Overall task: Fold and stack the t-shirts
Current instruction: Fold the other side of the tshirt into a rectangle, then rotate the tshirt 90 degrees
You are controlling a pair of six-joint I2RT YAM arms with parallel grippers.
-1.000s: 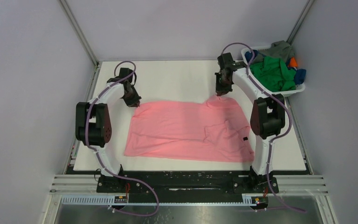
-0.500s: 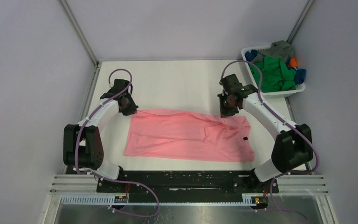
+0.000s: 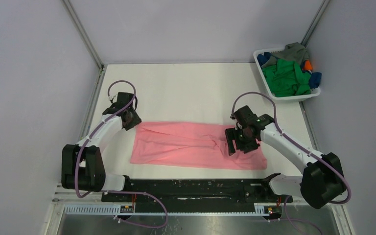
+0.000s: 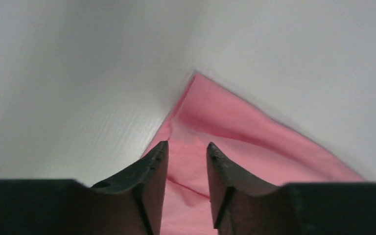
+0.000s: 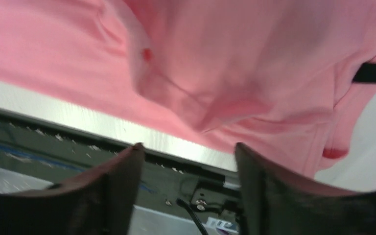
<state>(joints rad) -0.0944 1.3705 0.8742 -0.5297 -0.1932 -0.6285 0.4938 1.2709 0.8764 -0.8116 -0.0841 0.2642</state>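
Observation:
The salmon pink t-shirt [image 3: 186,144] lies on the white table as a long band, its near half folded over toward the far edge. My left gripper [image 3: 132,121] sits at the shirt's far left corner. In the left wrist view its jaws [image 4: 186,149] stand a little apart over the pink cloth [image 4: 235,122], pinching nothing. My right gripper [image 3: 231,146] hovers over the shirt's right part. The right wrist view shows it [image 5: 188,147] wide open and empty, the pink cloth [image 5: 225,58] beyond it. The bright green t-shirt [image 3: 286,78], with grey [image 3: 293,50], blue [image 3: 315,79] and orange [image 3: 308,64] ones, fills the basket.
The white plastic basket [image 3: 290,99] stands at the far right corner of the table. A black tag [image 5: 372,73] shows on the pink shirt near its right end. The black rail [image 3: 191,186] holding the arm bases runs along the near edge.
Both grippers carried the pink shirt's near edge toward the far edge, folding it into a narrower band. Both have since opened and let go of the cloth.

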